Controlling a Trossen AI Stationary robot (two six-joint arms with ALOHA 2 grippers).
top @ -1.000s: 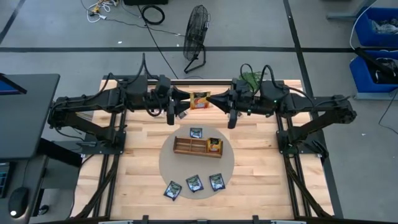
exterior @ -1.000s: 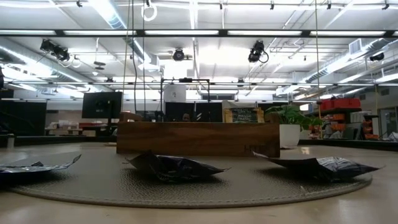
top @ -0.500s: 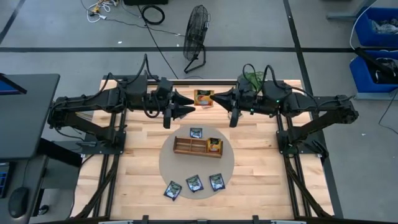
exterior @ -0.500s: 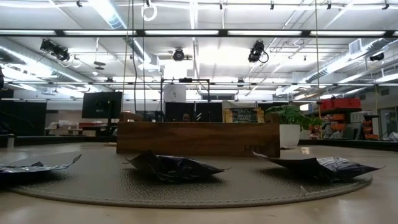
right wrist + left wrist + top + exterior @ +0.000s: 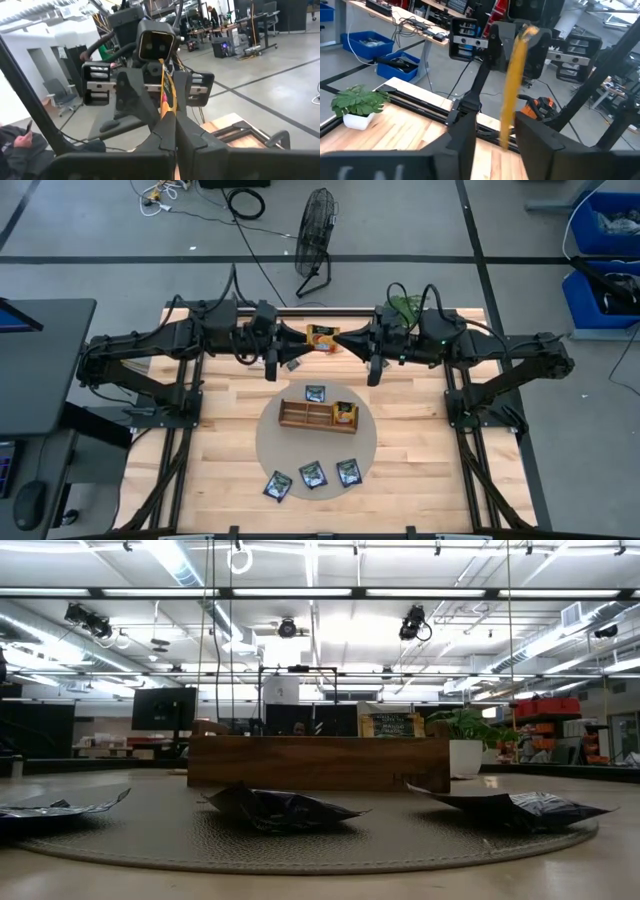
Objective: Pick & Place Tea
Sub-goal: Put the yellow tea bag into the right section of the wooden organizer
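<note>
An orange tea packet (image 5: 321,336) hangs in the air over the far middle of the table, between my two grippers, which face each other. My right gripper (image 5: 338,340) is shut on it. My left gripper (image 5: 303,348) is open, one finger on either side of the packet's edge (image 5: 512,85); I cannot tell whether they touch it. The wooden tray (image 5: 318,414) lies on a round grey mat (image 5: 316,442) with an orange packet (image 5: 345,412) in its right compartment. One dark blue packet (image 5: 316,393) lies beyond the tray and three (image 5: 313,474) lie on the mat's near side. My right gripper pinches the orange packet by its right-hand edge (image 5: 165,100) between its two shut fingers. The fingers come level from the table's right side. The packet stands on edge, upright, lifted clear of the table.
A small potted plant (image 5: 402,305) stands at the table's far right, behind my right arm. The low view shows the tray (image 5: 318,763) and dark packets (image 5: 285,808) flat on the mat. A seated person (image 5: 15,142) shows beyond the table. A fan (image 5: 318,220) stands on the floor.
Half a second ago my right gripper and the orange packet stood a little farther toward the table's right, apart from my left gripper. Now the two grippers have closed in again, with the packet between my left fingers. The packets on the mat have not moved.
</note>
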